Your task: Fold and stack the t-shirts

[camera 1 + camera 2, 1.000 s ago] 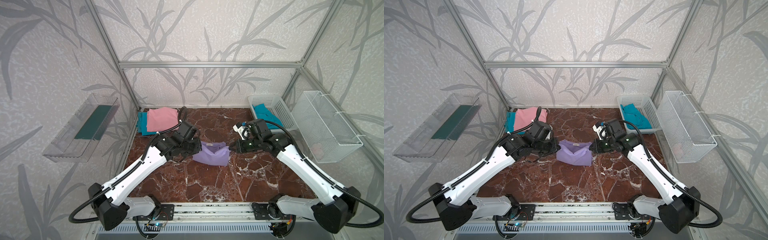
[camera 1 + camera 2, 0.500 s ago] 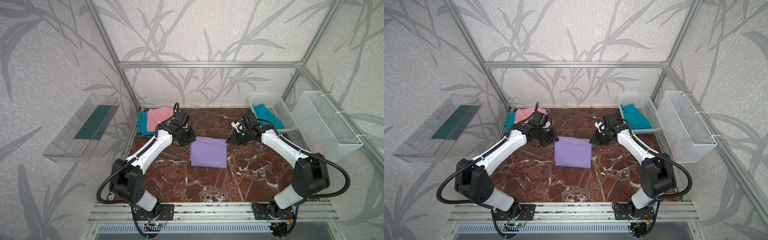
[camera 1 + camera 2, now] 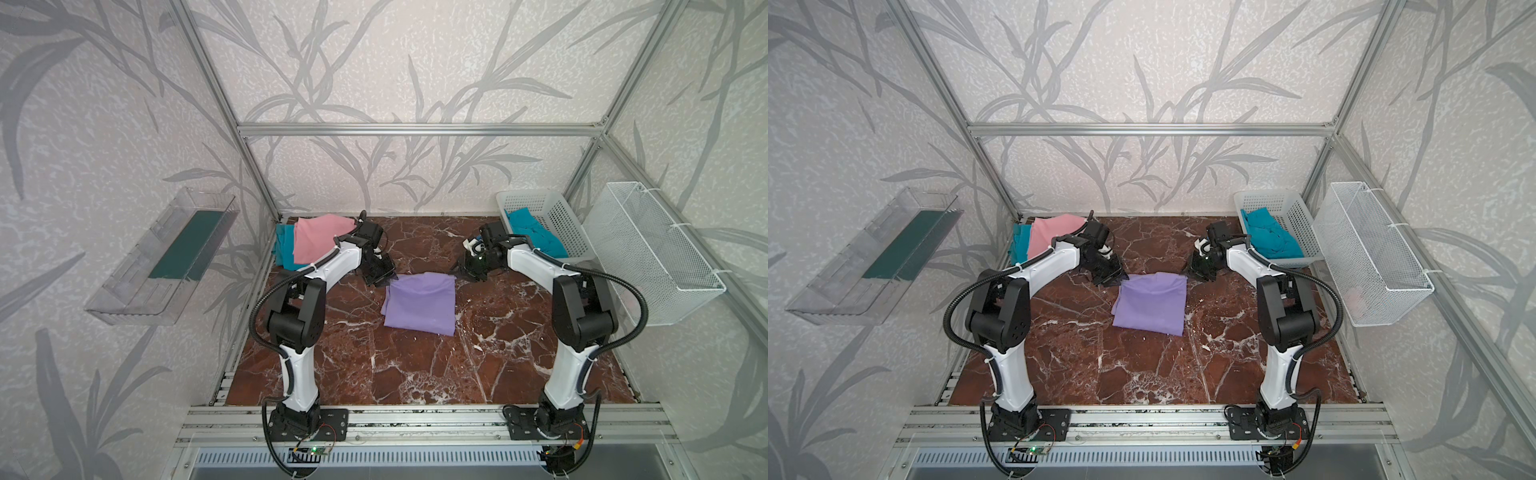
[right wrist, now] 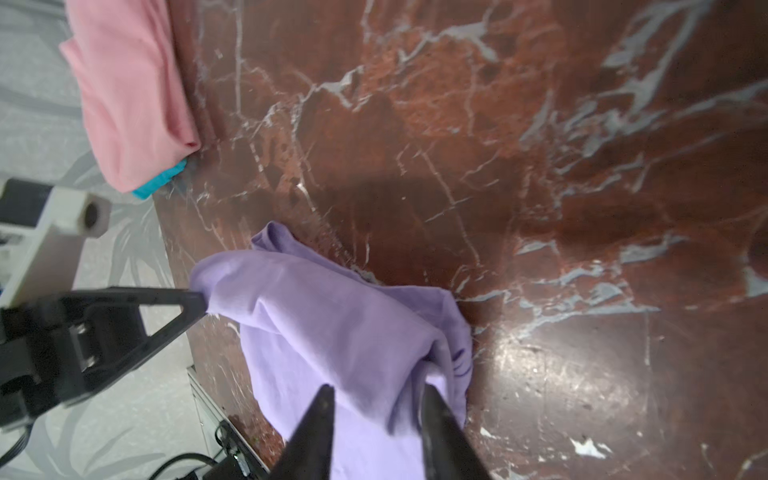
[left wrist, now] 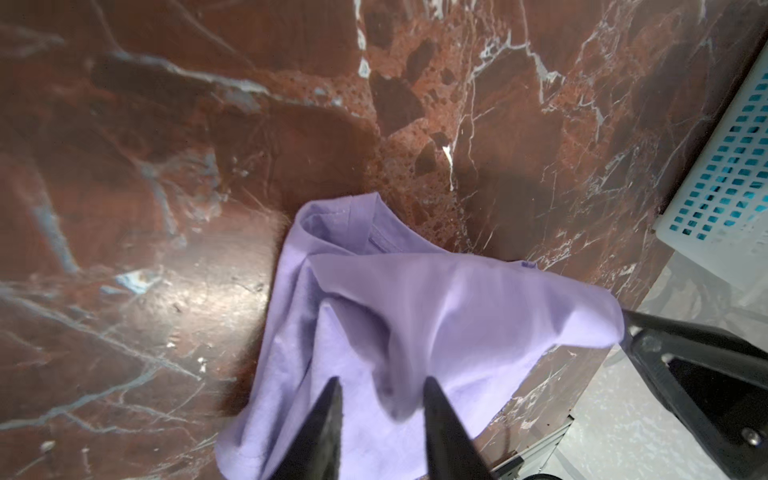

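Setting: red-brown marble bench inside a metal frame, leaf-patterned walls all round.
Lavender tee: folded into a rough rectangle at mid-bench, flat along its near edge, its far edge still lifted and puckered at both corners.
Stack: pink tee on a teal one, far-left corner of the bench.
Basket: white plastic basket at far right, with an unfolded teal tee inside.
Left claw: at the far-left corner of the lavender tee; the wrist view shows its jaws parted with cloth bunched between them, so I judge it a loosening hold, though whether the cloth is truly pinched I cannot tell.
Right claw: at the far-right corner; jaws likewise parted over a fold of the cloth, grip uncertain.
Handling: thin cotton, light and limp; it will sag and crease wherever it is unsupported and slide easily on the polished stone.
Where to hold: probably best taken at two corners of one edge, pinching all layers together, so the fold does not fall open when it is carried to the stack.
Risk: a single-layer pinch would likely unfold the tee.
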